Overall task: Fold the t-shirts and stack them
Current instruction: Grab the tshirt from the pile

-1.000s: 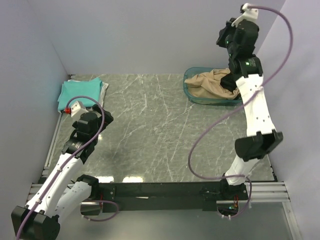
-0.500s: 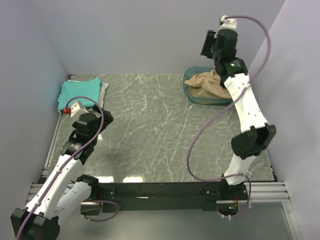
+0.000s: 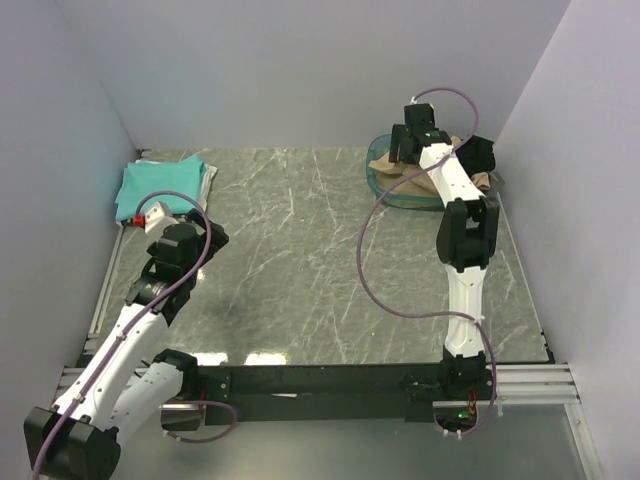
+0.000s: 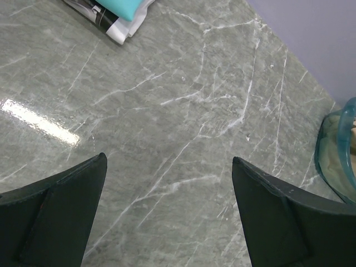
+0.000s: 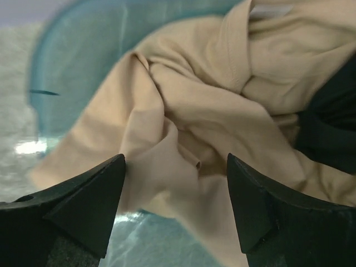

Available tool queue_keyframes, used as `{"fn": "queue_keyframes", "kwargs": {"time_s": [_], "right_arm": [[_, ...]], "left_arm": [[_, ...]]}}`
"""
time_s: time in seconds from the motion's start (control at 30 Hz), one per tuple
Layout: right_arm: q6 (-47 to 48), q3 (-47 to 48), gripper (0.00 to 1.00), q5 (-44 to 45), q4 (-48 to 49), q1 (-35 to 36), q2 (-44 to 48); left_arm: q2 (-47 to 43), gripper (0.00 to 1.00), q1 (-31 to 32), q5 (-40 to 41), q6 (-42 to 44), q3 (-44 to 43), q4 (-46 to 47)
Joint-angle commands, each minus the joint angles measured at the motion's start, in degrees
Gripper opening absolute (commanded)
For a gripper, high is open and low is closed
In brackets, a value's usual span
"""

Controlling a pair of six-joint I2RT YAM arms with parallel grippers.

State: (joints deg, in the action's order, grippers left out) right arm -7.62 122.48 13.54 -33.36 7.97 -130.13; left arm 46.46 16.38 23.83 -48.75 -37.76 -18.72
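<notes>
Grey marbled surface (image 3: 300,260) under both arms. At its far right, a teal bin (image 3: 378,182) with the tan shirt (image 5: 183,105) crumpled inside, against a dark garment (image 5: 328,122). In the far left corner, a folded teal shirt (image 3: 160,185) atop a white one (image 4: 127,30). Right gripper (image 5: 176,158) spread just above the tan shirt, pinching nothing. Left gripper (image 4: 168,161) spread over the surface, likewise pinching nothing.
</notes>
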Motion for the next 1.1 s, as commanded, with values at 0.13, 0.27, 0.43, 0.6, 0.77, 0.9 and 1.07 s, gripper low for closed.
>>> {"fn": "queue_keyframes", "kwargs": {"time_s": [0.13,0.27,0.43,0.6,0.77,0.9,1.07], "right_arm": [[0.24,4.53,0.55,-7.38,-5.22,-1.46,-4.70],[-0.90,5.23,0.00,-9.23,-5.22,-1.46,-1.82],[-3.72,4.71,0.00,-11.34,-1.54,-1.20,9.17],[-4.07,6.02,0.00,-12.57,2.16,0.90,22.44],[-1.53,8.74,0.00,-12.66,4.27,6.17,32.02],[2.76,10.50,0.00,-9.94,5.24,16.43,36.86],[4.20,9.28,0.00,-11.25,8.83,26.12,42.40]], "left_arm": [[0.65,0.99,0.23,0.95,1.11,-3.11,0.35],[1.00,0.99,0.23,0.78,1.12,-3.46,0.26],[0.74,0.99,0.23,0.34,0.94,-3.46,0.26],[-0.14,1.00,0.23,-0.80,0.68,-3.46,0.35],[-1.37,0.99,0.23,-1.51,-0.29,-3.73,-0.18],[-2.69,0.99,0.23,-2.21,-1.43,-3.81,-0.96],[-4.44,0.99,0.23,-2.74,-3.45,-4.34,-3.51]]}}
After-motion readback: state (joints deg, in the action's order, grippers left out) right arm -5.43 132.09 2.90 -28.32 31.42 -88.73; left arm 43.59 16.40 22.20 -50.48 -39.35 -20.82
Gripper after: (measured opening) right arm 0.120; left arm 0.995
